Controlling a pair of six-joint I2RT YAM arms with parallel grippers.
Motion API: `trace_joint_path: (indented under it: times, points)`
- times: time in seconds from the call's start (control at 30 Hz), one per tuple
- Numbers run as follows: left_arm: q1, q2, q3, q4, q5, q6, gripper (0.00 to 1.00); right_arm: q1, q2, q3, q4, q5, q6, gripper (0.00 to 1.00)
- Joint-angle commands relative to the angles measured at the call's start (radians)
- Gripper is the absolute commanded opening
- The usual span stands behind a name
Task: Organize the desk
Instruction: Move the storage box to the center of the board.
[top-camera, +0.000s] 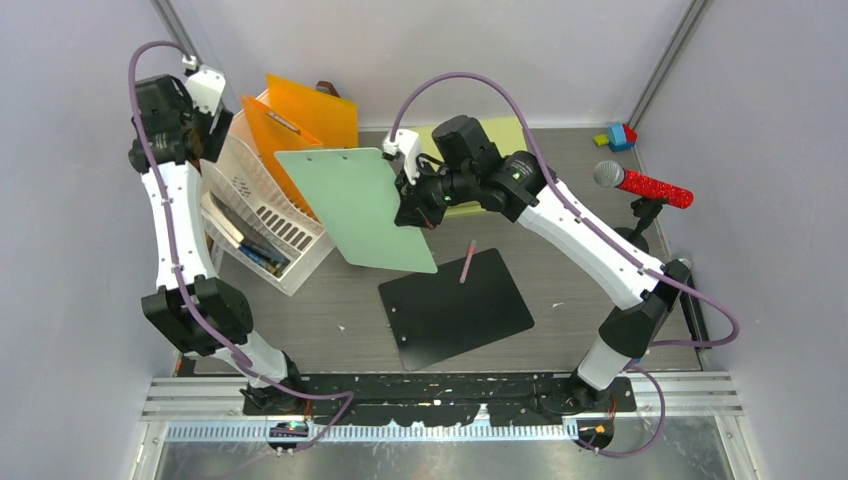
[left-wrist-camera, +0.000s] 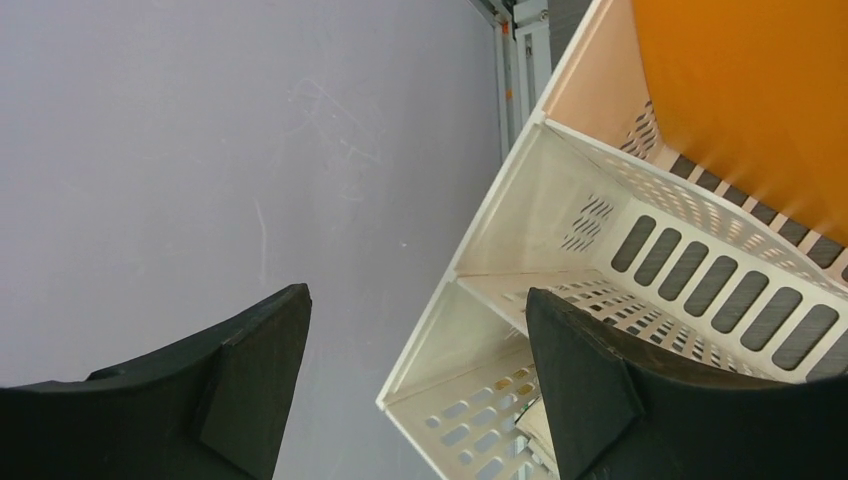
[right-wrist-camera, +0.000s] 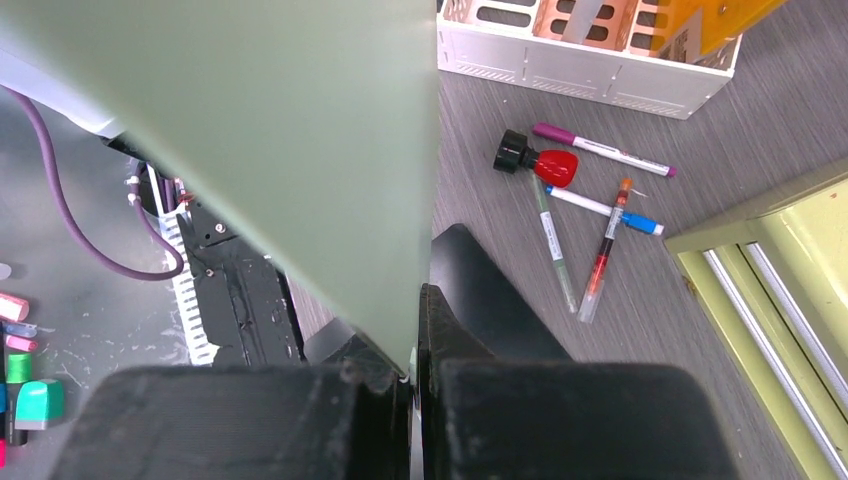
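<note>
Desk (top-camera: 560, 300) beneath raised right hand (top-camera: 403, 208) clamped on green clipboard (top-camera: 355, 205); left hand (left-wrist-camera: 415, 310) spread apart beside white rack (left-wrist-camera: 560, 200).

The right end effector (top-camera: 408, 205) clamps the right edge of a pale green clipboard (top-camera: 352, 208). The clipboard is held clear of the counter (top-camera: 320, 320), tilted, with its left edge over a white file rack (top-camera: 262, 205). Orange clipboards (top-camera: 305, 120) stand in the rack's far compartments, and its near compartment holds several dark items. The left end effector (top-camera: 212, 125) hangs above the rack's far left end. A black clipboard (top-camera: 455, 305) lies flat on the counter, with a pink pen (top-camera: 467, 262) across its far edge. A red-handled microphone (top-camera: 645, 185) rests on a stand at the right.
</note>
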Motion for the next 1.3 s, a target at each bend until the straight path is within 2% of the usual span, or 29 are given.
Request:
trace_joint_path:
  times: [0.0, 0.3, 0.57, 0.7, 0.97, 1.27]
  points:
    - [0.003, -0.021, -0.085, 0.118, -0.024, -0.014, 0.81, 0.004, -0.067, -0.014, 0.066, -0.019, 0.023, 0.0]
    - [0.005, 0.032, -0.127, 0.145, -0.034, -0.02, 0.78, 0.005, -0.079, -0.049, 0.074, -0.014, 0.027, 0.0]
    - [0.007, 0.096, -0.107, 0.055, -0.011, -0.036, 0.79, 0.004, -0.09, -0.069, 0.081, -0.019, 0.025, 0.0]
    - [0.01, 0.099, -0.129, 0.008, 0.027, -0.045, 0.75, 0.004, -0.09, -0.05, 0.078, -0.019, 0.023, 0.0]
    - [0.009, 0.025, -0.207, -0.128, 0.19, -0.071, 0.64, 0.004, -0.042, 0.046, 0.074, -0.014, 0.003, 0.0]
    - [0.009, -0.1, -0.338, -0.182, 0.243, -0.102, 0.6, 0.004, 0.091, 0.165, 0.141, -0.077, 0.001, 0.0]
